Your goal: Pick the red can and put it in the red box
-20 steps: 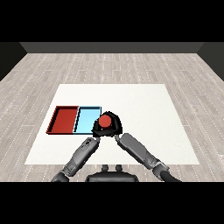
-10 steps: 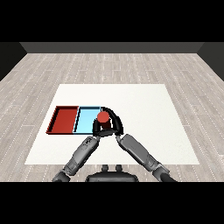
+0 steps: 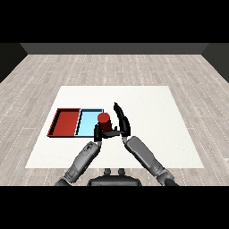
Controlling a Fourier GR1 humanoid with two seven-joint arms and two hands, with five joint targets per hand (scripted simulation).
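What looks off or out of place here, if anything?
Nothing looks spilled, tipped or damaged. The red can is upright, held by the left hand at the light blue tray's right edge. The red tray sits square beside it. Right hand is open beside the can.

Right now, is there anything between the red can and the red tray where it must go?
Only the light blue tray lies between: the red cylindrical can sits at its right end, between the left hand and the right hand, and the flat red tray lies just beyond. Nothing upright blocks the path.
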